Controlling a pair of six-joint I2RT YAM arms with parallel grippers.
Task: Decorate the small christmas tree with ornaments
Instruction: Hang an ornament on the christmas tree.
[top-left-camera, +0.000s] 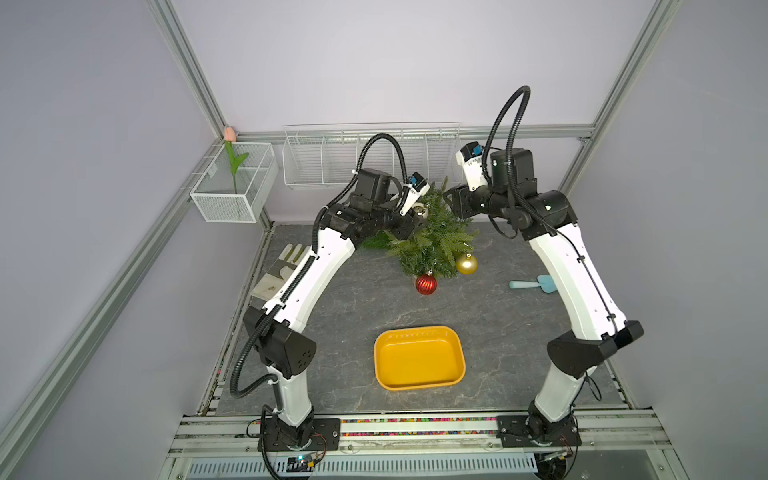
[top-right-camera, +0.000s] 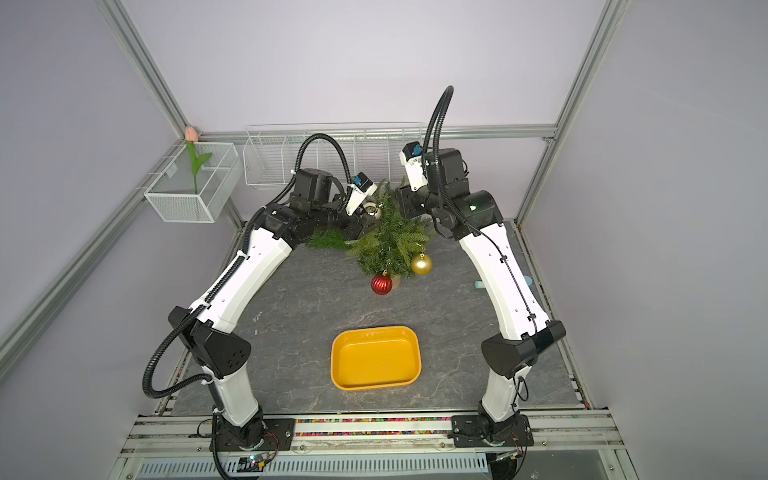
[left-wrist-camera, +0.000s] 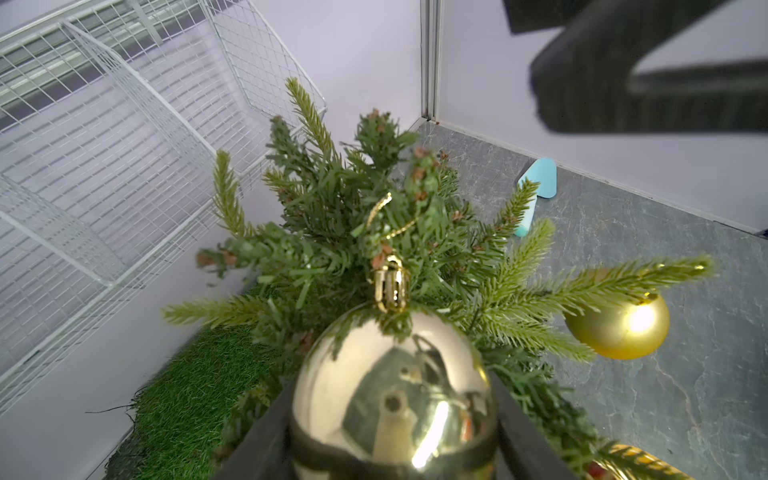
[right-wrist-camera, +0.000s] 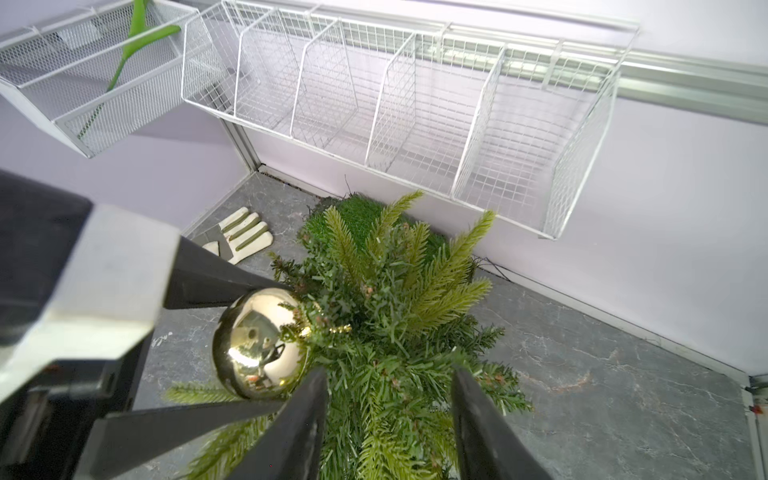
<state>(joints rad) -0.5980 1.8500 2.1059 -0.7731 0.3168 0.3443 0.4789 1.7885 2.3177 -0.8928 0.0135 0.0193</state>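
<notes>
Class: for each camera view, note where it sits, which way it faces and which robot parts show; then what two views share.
Top views: high behind the bases, looking down on both arms, tree and tray.
Left wrist: on the left arm, facing the tree past its fingers gripping the silver ball.
Right wrist: above the tree, looking down between its open fingers.
Both wrist views share the silver ball.

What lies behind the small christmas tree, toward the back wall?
A patch of green artificial turf lies behind the small christmas tree; branches cover its near part, so its full extent cannot be seen.
</notes>
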